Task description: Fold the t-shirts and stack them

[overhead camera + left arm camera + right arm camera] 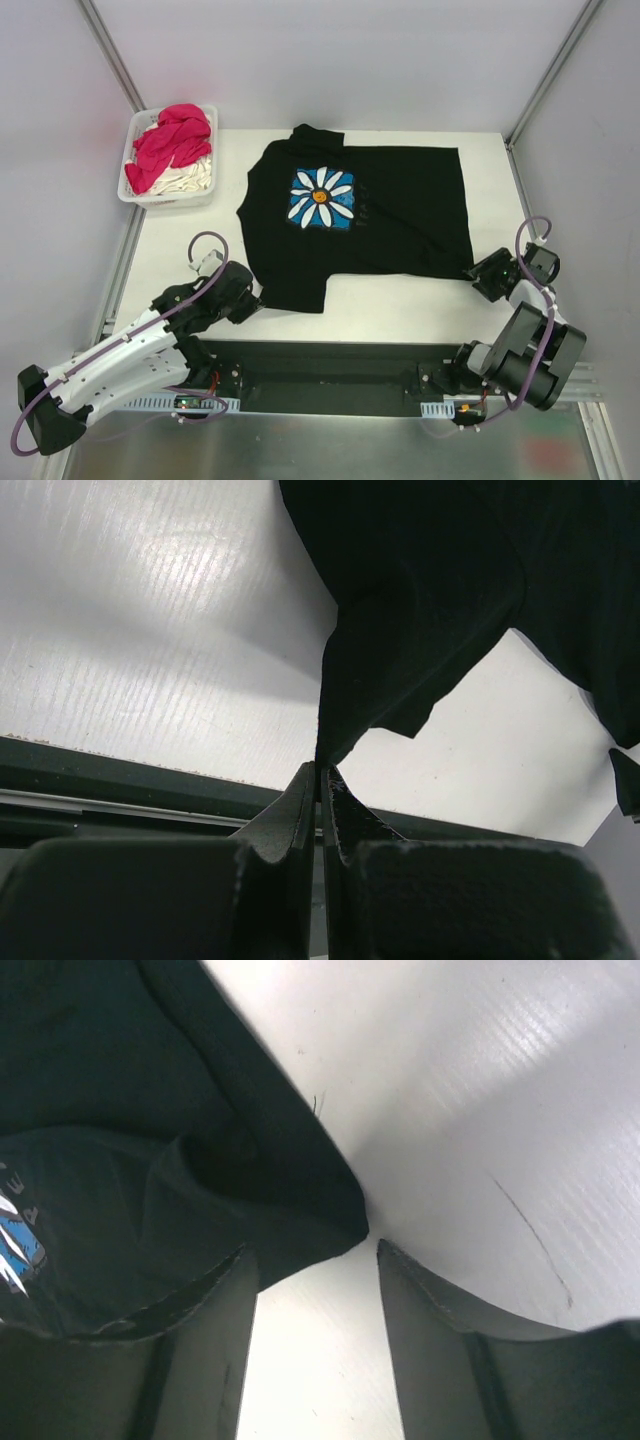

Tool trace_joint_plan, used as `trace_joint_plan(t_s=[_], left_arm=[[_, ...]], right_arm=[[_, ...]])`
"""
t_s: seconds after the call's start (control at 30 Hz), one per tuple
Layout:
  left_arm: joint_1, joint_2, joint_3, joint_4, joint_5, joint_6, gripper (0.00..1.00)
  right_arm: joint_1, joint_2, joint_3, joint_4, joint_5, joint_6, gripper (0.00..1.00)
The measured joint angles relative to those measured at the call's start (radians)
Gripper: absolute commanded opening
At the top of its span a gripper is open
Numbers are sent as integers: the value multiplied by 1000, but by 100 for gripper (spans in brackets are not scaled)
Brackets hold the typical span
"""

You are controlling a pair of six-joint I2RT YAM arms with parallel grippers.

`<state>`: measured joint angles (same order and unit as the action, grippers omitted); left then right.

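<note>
Prep for the first fold, seemingly: black t-shirt (380, 215) spread beside the basket (165, 203) was clamped at its sleeve by the left gripper (320, 775), its hem corner farthest from the basket only straddled by the right gripper's (315, 1255) parted jaws, so closing was needed next.

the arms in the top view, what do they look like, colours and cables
The left arm has a long white shell with black joints; the right arm looks mostly black with rounded housings. A thin purple cable loops along each. The left gripper and right gripper are black, each with two flat fingers.
</note>
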<state>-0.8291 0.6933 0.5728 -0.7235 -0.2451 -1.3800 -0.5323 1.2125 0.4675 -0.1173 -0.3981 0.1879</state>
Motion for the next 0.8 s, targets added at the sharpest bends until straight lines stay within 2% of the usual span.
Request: trace_joint_plan(t_s=[0.13, 0.17, 0.27, 0.5, 0.8], left_arm=[[0, 0, 0, 0, 0, 0, 0], [0, 0, 0, 0, 0, 0, 0], [0, 0, 0, 0, 0, 0, 0], [6, 18, 19, -27, -4, 5, 0], [62, 25, 167, -61, -37, 64, 0]], right_arm=[[2, 40, -2, 55, -11, 13, 36], [3, 52, -2, 69, -16, 18, 24], [5, 79, -1, 84, -16, 20, 1], [6, 90, 42, 20, 0, 16, 1], [6, -6, 151, -111, 23, 15, 1]])
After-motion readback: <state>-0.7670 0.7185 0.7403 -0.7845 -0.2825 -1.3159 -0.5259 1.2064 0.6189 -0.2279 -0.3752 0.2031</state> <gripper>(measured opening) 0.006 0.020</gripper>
